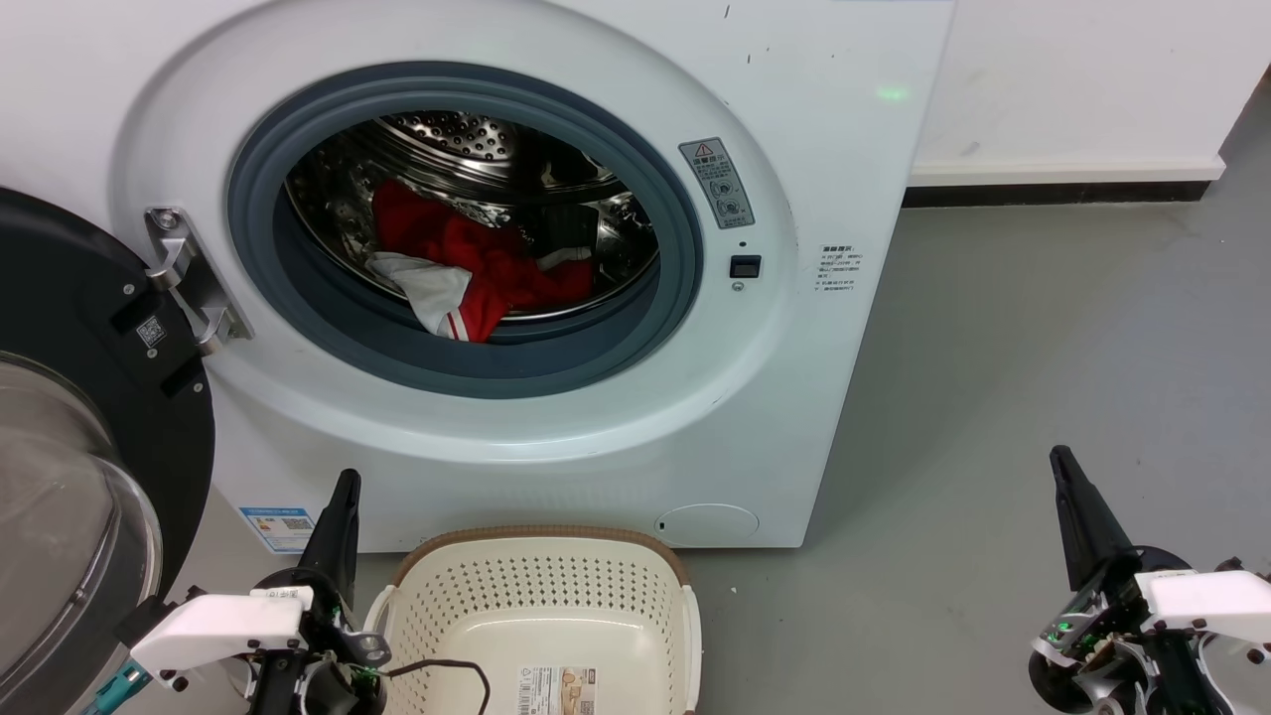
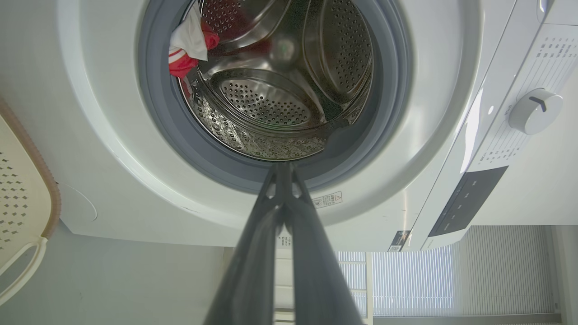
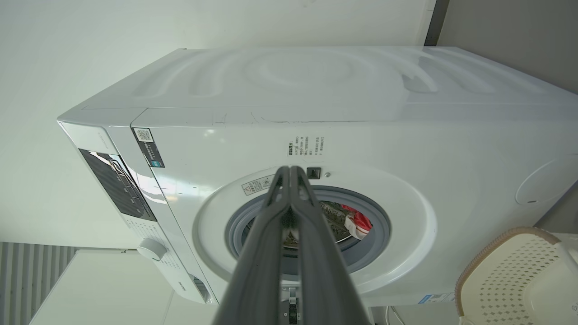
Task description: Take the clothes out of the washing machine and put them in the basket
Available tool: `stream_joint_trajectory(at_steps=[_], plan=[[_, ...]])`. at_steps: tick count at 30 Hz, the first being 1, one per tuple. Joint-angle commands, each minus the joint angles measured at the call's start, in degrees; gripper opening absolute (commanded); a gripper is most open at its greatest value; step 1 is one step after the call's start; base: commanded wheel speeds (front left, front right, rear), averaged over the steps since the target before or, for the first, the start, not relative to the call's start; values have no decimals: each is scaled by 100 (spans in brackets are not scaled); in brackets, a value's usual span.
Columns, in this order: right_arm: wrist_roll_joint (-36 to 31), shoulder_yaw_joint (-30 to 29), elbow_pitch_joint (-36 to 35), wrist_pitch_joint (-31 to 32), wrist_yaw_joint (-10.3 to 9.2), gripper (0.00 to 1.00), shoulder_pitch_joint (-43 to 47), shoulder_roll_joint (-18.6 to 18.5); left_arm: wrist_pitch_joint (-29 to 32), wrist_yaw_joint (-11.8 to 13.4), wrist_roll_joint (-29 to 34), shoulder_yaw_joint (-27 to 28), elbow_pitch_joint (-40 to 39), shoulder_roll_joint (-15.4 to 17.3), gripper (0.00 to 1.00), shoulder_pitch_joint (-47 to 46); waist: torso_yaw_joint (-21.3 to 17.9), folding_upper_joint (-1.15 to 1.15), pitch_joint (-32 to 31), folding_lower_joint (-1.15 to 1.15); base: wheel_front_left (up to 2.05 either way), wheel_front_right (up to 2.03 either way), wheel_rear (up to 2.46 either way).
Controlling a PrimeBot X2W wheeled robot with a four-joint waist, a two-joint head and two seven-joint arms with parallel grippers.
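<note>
- The soft bright red fabric garment with white stripes and a white panel (image 1: 487, 268) is lying low in the perforated steel drum (image 1: 447, 134). It is bunching toward the drum's front edge, with the white panel drooping nearest the grey rubber rim (image 1: 680, 268).
- The large white front-loading washing machine (image 1: 824, 377) is standing with its black-framed glass door (image 1: 99, 328) swung wide open at the left.
- The cream-white plastic oval basket with perforated sides and a brown woven-look rim (image 1: 541, 533) is sitting empty on the grey floor (image 1: 993, 397), just before the machine's front edge.
- The left gripper (image 1: 348, 479) is hovering just beside the basket, its fingers pressed together on nothing.
- The right gripper (image 1: 1060, 457) is hanging well apart toward the floor's right side, its fingers likewise pressed together and empty.
- The reach into the drum is not yet beginning, I judge. The reaching arm should be spreading its fingers before crossing the rubber rim. It should be aiming at the thick red bunch rather than the thin white flap, then lifting the garment clear of the rim before drawing back.
</note>
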Motion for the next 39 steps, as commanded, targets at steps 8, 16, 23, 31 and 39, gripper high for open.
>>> stream_joint_trajectory(at_steps=[8,16,23,31,39], plan=[[-25,3,7,0,-1,0,-78,19,16,-15,9,12,-16,-11,0,-28,0,0,0,0,0,0,0],[0,0,-1,-2,0,100,0,0,-1,0,0,-3,-1,0,100,0,0,0,0,0,0,0,0],[-52,81,-29,-147,-1,100,136,4,-156,2,48,-252,40,-7,100,38,-1,0,3,0,0,0,0],[-378,171,-229,-373,-1,100,258,4,-380,1,324,-471,-93,-7,100,-9,6,0,8,0,0,0,0],[-1322,219,-458,-576,-1,100,335,5,-582,1,1157,-573,-294,-6,100,-40,12,0,15,0,0,0,0]])
